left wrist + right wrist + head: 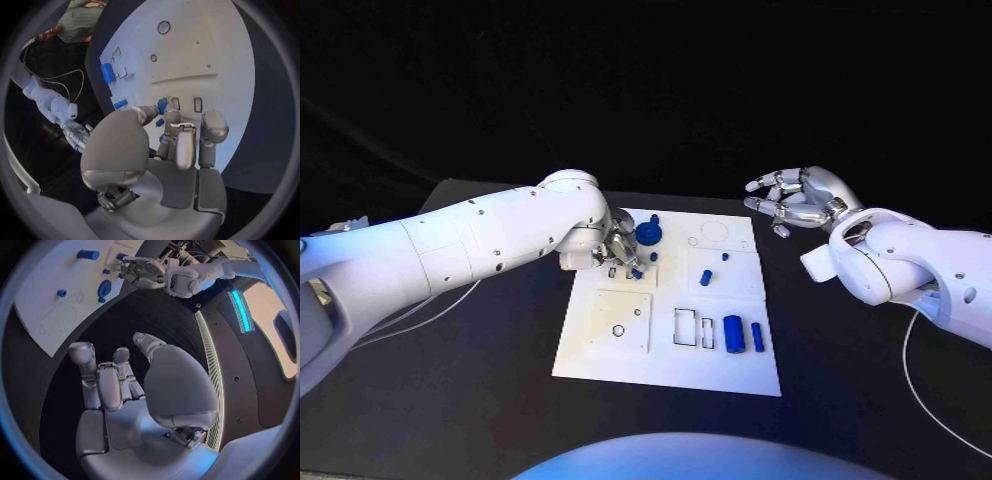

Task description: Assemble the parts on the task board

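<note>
The white task board (733, 365) lies mid-table. My left hand (620, 252) is low over its far left part, fingers curled, and seems to pinch a small blue part (162, 105) between the fingertips (173, 117). A round blue part (651, 233) stands just beyond that hand. Small blue parts (707, 277) lie mid-board, and two blue cylinders (733, 330) sit near the right edge. My right hand (798, 200) hovers off the board's far right corner with fingers apart and nothing in it; its palm (125, 385) faces the board (44, 295).
Rectangular and round recesses (685, 327) mark the board's near half. Black table (473, 400) surrounds the board on all sides. A white cable (430, 315) runs along the table under my left arm.
</note>
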Tool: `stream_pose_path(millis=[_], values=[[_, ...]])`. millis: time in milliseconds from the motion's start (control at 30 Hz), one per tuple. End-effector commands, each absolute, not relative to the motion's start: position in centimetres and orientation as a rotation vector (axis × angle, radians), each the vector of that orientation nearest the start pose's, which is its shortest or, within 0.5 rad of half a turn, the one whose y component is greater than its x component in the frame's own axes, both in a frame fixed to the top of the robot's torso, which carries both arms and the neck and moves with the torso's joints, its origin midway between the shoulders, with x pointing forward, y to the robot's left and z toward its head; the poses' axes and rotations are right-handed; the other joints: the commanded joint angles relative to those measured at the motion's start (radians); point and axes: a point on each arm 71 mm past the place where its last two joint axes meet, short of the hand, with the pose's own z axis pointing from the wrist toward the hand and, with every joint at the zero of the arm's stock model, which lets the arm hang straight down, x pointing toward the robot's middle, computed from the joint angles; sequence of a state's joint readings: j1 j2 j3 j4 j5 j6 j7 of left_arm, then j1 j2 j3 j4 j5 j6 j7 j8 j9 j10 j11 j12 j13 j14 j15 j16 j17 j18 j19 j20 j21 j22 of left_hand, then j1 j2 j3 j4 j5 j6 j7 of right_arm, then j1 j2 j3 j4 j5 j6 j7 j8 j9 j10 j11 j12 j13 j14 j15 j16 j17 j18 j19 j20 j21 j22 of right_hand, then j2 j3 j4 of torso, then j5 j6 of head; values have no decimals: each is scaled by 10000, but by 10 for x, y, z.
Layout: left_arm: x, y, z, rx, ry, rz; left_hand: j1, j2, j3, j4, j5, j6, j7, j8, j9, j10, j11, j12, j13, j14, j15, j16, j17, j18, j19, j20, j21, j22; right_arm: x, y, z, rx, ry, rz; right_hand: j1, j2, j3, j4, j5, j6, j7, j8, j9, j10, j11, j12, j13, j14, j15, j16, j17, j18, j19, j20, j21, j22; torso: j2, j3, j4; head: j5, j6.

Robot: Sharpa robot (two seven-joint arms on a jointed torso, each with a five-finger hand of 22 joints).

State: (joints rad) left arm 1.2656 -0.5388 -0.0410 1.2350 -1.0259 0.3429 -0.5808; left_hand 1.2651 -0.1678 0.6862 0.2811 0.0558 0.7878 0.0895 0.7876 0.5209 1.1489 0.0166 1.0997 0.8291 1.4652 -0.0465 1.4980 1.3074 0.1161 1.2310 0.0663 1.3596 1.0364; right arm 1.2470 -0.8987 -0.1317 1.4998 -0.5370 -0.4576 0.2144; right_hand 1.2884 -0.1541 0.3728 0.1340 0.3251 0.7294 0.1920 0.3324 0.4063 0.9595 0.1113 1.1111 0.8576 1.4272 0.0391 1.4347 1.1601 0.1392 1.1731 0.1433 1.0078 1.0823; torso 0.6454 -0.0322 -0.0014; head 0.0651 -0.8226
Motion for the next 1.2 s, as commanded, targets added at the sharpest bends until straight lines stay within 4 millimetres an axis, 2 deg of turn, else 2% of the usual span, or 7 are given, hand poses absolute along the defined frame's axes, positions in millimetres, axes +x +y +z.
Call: stream_pose_path(millis=[33,100,333,367,467,633,1200], values=[[522,140,-219,-679,24899,-4039,-105,-57,1794,-1700,192,-60,30,67,89,44,-8,-62,-29,638,11,40,1143,-75,-16,-11,77,16,489,-245,-189,6454,15698,10905,-47,4,20,35,51,23,18,54,-14,-11,-21,10,2,15,-39,-55,-8,0,-59,-29,-54,-7,-4,2,2,-4,-5],[522,141,-218,-877,24801,-4295,-270,-197,2061,-2005,1145,-4,68,119,163,102,9,-33,15,648,26,53,1163,-79,8,-3,127,68,489,-245,-189,6466,15689,10907,-47,4,20,35,51,23,18,54,-14,-11,-21,10,2,15,-39,-55,-8,0,-59,-29,-54,-7,-4,7,7,0,-7],[522,143,-212,-1838,24033,-5417,-514,-384,2267,-2415,1996,254,3,162,253,477,-57,200,335,670,-37,54,1153,-135,229,-39,320,406,489,-246,-189,6526,15643,10888,-76,2,20,58,59,17,21,66,-19,0,-19,20,-2,20,-40,-51,7,-1,-57,-30,-60,-6,-6,-1,6,6,22],[521,144,-211,-1960,23883,-5568,-623,-536,2265,-2510,2769,389,-34,199,302,657,-100,329,515,669,-75,43,1125,-161,331,-77,397,543,489,-246,-189,6534,15639,10883,-84,0,18,64,58,14,21,67,-20,0,-18,20,-6,17,-39,-54,-1,0,-58,-31,-63,-8,-5,-3,9,1,24],[521,147,-207,-2226,23434,-5899,-711,-599,2217,-2604,3227,492,-79,191,356,832,-141,449,709,675,-117,41,1113,-189,444,-120,485,711,489,-247,-189,6564,15627,10861,-67,-31,19,46,23,1,17,77,-26,6,-22,30,-11,18,-41,-54,1,-1,-55,-32,-66,-4,-3,3,13,11,18],[519,150,-204,-2471,23016,-6003,-808,-635,2199,-2643,3549,590,-125,174,408,992,-183,558,887,691,-156,61,1141,-222,560,-160,568,882,488,-248,-189,6684,15631,10879,-66,-37,20,44,7,-2,17,81,-27,6,-22,32,-17,18,-42,-54,2,-3,-48,-33,-60,3,11,6,17,-2,15],[510,162,-210,-1528,22307,-4621,-896,-734,2193,-2715,3878,735,-186,176,473,1219,-242,734,1159,723,-207,115,1243,-278,748,-204,691,1168,488,-250,-189,6811,15584,10805,-72,-37,20,50,-7,-4,17,85,-29,12,-21,37,-16,17,-42,-56,-2,-2,-51,-33,-67,-1,-9,-8,51,72,-49]])
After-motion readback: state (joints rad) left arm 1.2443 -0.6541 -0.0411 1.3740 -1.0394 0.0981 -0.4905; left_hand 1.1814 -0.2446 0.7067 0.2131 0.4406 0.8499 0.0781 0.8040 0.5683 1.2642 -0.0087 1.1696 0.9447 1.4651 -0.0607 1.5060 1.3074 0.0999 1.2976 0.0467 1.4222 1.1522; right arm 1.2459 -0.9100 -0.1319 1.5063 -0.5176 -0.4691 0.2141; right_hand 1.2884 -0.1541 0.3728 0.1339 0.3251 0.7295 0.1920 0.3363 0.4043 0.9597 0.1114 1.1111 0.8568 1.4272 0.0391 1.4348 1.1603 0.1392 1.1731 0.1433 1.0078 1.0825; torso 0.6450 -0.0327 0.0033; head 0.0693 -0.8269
